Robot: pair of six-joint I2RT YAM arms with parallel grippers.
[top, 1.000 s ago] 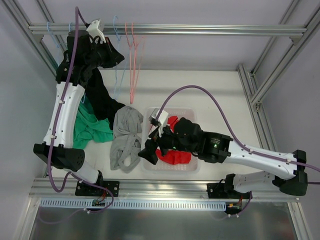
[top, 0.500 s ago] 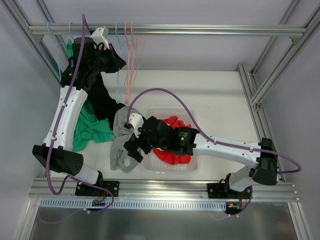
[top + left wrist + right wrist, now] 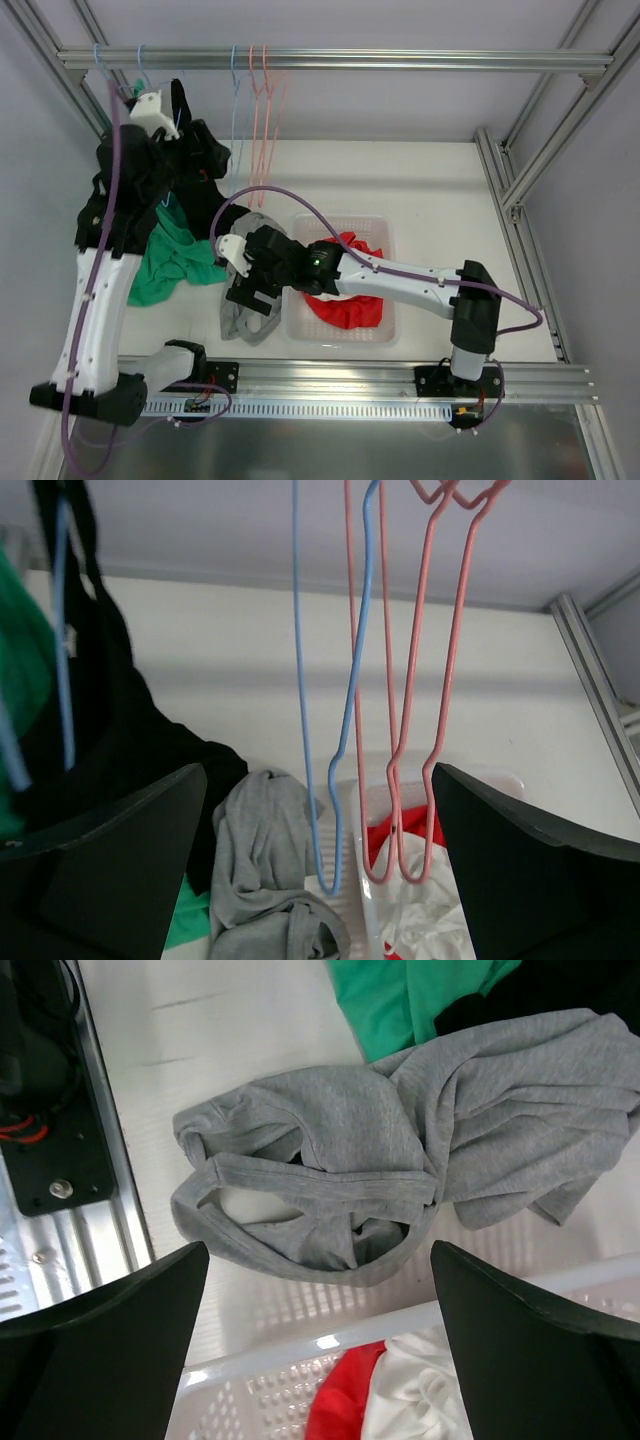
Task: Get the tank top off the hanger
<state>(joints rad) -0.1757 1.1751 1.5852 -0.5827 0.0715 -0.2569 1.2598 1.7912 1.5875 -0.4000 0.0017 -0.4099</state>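
Status: grey tank top (image 3: 330,1160) lies crumpled on the worktop (image 3: 430,190), just beside the basket (image 3: 345,337) and off any hanger. Black top (image 3: 130,750) hangs on a blue hanger (image 3: 62,630) at the left end of the rail (image 3: 400,60). If that is the target, removal is not yet done.

Left fingers (image 3: 110,870) are apart and empty, up by the rail, facing an empty blue hanger (image 3: 300,680) and pink hangers (image 3: 445,630). Right fingers (image 3: 100,1350) are apart and empty, above the grey top.

Room: tight at left among hanging cloth and frame post (image 3: 50,55); open over the worktop's right half.

Cloth, plastic, metal
We see a soft, matt gray top (image 3: 400,1150), a matt black tank top (image 3: 130,750), a smooth plastic basket (image 3: 280,1392) and a shiny metal rail (image 3: 400,60).
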